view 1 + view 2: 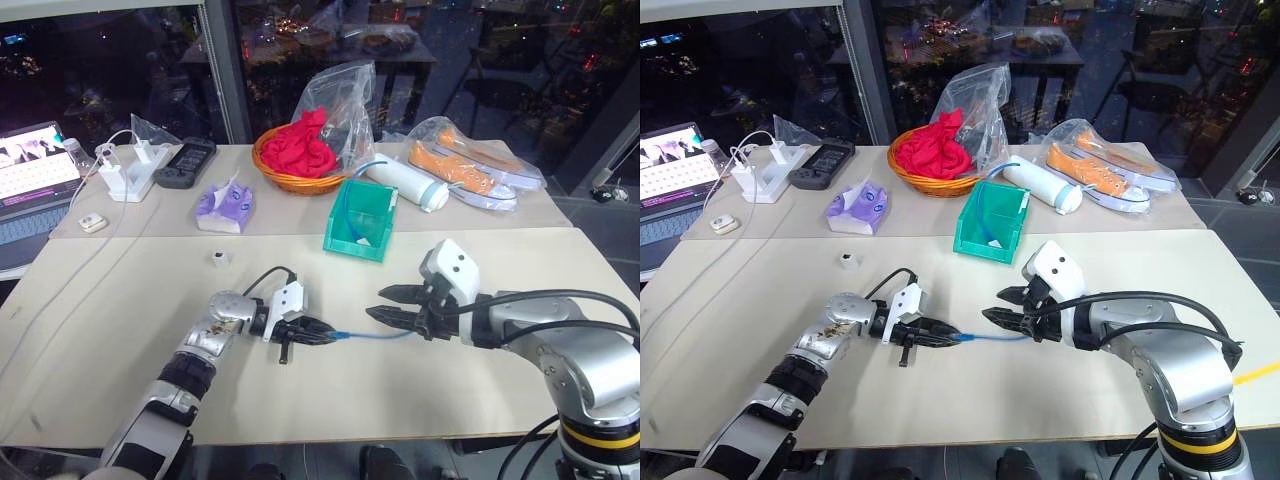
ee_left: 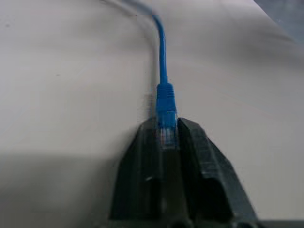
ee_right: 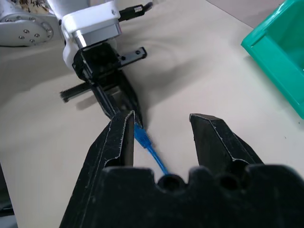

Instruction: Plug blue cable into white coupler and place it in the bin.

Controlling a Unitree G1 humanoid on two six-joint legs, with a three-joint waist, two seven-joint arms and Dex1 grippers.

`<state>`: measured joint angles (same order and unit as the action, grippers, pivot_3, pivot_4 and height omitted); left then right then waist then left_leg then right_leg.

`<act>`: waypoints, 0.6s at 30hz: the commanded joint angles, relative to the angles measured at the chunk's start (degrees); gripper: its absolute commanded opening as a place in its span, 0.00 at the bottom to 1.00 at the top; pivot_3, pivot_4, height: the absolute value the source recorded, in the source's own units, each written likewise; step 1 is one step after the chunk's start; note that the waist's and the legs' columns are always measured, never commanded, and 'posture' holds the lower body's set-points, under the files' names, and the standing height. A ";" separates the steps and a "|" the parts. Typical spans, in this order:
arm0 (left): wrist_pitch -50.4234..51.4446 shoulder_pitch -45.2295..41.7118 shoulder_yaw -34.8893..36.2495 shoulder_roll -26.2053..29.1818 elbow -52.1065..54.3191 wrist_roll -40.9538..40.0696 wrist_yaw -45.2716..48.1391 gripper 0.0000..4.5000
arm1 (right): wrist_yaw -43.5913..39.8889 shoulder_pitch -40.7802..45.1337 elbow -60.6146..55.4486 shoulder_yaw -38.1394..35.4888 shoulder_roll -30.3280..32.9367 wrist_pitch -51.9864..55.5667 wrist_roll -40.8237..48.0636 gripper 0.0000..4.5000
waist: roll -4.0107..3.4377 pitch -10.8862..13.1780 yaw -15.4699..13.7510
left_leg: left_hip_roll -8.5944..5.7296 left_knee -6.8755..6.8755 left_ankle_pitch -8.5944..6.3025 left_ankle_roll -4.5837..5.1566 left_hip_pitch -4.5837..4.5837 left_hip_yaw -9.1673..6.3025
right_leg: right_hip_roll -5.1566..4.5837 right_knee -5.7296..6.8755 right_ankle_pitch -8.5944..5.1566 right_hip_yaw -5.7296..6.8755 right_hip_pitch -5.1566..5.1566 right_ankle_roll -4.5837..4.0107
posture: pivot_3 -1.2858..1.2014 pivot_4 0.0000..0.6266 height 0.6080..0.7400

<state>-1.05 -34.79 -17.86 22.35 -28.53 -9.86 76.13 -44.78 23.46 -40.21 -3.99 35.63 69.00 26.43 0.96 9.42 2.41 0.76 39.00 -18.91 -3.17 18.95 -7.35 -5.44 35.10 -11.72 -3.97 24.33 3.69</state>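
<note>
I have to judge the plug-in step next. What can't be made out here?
- Coupler: too small in the eye views to show its socket.
- Cable plug: not clear between the left gripper's fingers in the eye views.
- Cable's far end: blurred in the left wrist view, behind the right gripper in the eye views.

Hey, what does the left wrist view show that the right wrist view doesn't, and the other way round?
Left wrist view alone: the clear plug pinched between the left gripper's shut jaws, close up, cord arcing away over the table.

Right wrist view alone: the right gripper with jaws apart, the left gripper's white housing, and a corner of the teal bin.

Both: the blue cable held by the left gripper above the beige tabletop.
</note>
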 commanded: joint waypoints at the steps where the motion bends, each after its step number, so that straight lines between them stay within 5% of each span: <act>1: 1.26 1.80 0.52 0.20 2.04 -0.06 0.02 0.04 | 1.08 -0.80 -2.38 -3.84 0.95 1.14 3.81 0.49 | 0.00 0.00 0.01 | 0.00 0.00 0.00 0.00 0.00 0.00 | 0.00 0.00 0.00 0.00 0.00 0.00 | 0.52 0.24 0.87; 9: 5.06 4.87 6.75 0.24 15.24 -2.84 -8.88 0.04 | 7.04 -11.75 -12.51 -17.94 -15.19 19.26 22.26 0.49 | 0.00 0.00 -0.15 | 0.02 -0.03 -0.03 0.05 0.03 -0.10 | 0.04 0.09 0.00 0.03 0.01 0.00 | 0.52 0.24 0.87; 18: 11.33 10.47 8.02 -1.25 29.45 -4.81 -16.40 0.04 | 32.48 -9.29 -8.84 -23.54 -50.04 22.77 14.56 0.49 | -0.12 -0.02 0.04 | -0.01 0.00 0.12 -0.21 -0.11 -0.12 | 0.00 0.14 0.01 0.02 0.02 0.01 | 0.52 0.24 0.87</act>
<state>9.42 -24.17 -10.07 21.26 -2.28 -13.60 60.83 -15.57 13.37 -48.90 -25.84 -5.59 92.08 41.78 0.84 9.40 2.45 0.75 39.00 -18.78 -3.39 18.83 -7.48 -5.43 35.24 -11.71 -3.95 24.36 3.69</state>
